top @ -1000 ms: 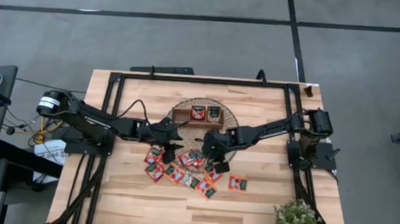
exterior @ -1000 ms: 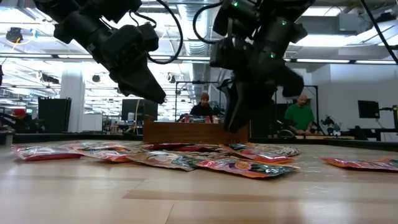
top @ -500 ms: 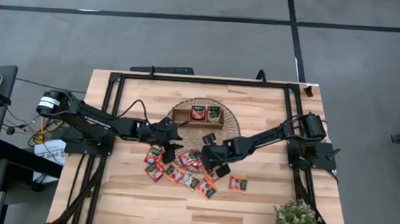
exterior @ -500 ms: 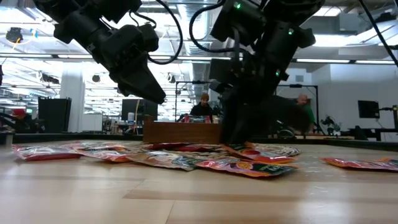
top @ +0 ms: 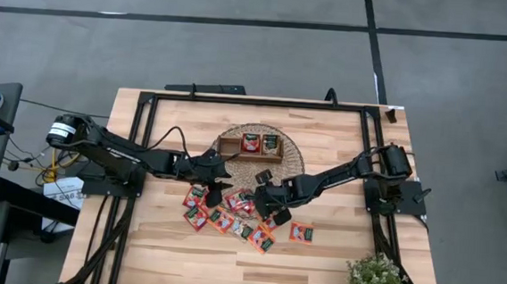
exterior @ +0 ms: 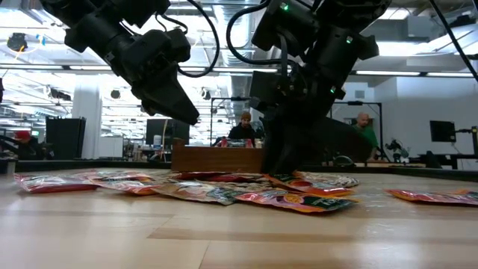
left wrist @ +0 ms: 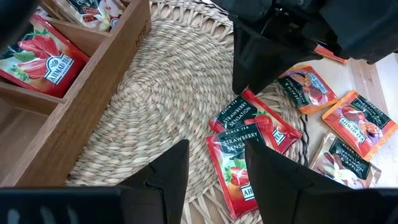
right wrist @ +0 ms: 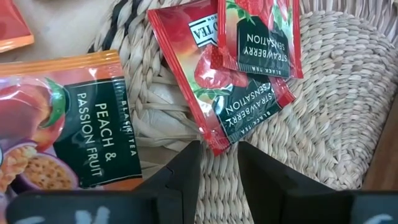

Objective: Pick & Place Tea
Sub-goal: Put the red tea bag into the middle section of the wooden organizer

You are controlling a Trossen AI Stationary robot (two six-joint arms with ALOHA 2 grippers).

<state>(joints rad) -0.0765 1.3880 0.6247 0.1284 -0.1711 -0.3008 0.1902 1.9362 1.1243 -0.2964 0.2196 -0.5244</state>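
**Right gripper low over the sachets**

Down at frame centre in the high view: right gripper [top: 263, 196], fingers slightly parted, gripping nothing, right above the strawberry sachet [right wrist: 239, 93] on the woven mat [right wrist: 336, 106]. Left gripper [top: 215, 193] alongside, parted, empty. Tea sachets [top: 230, 219] scattered below the wooden tray [top: 229, 147].
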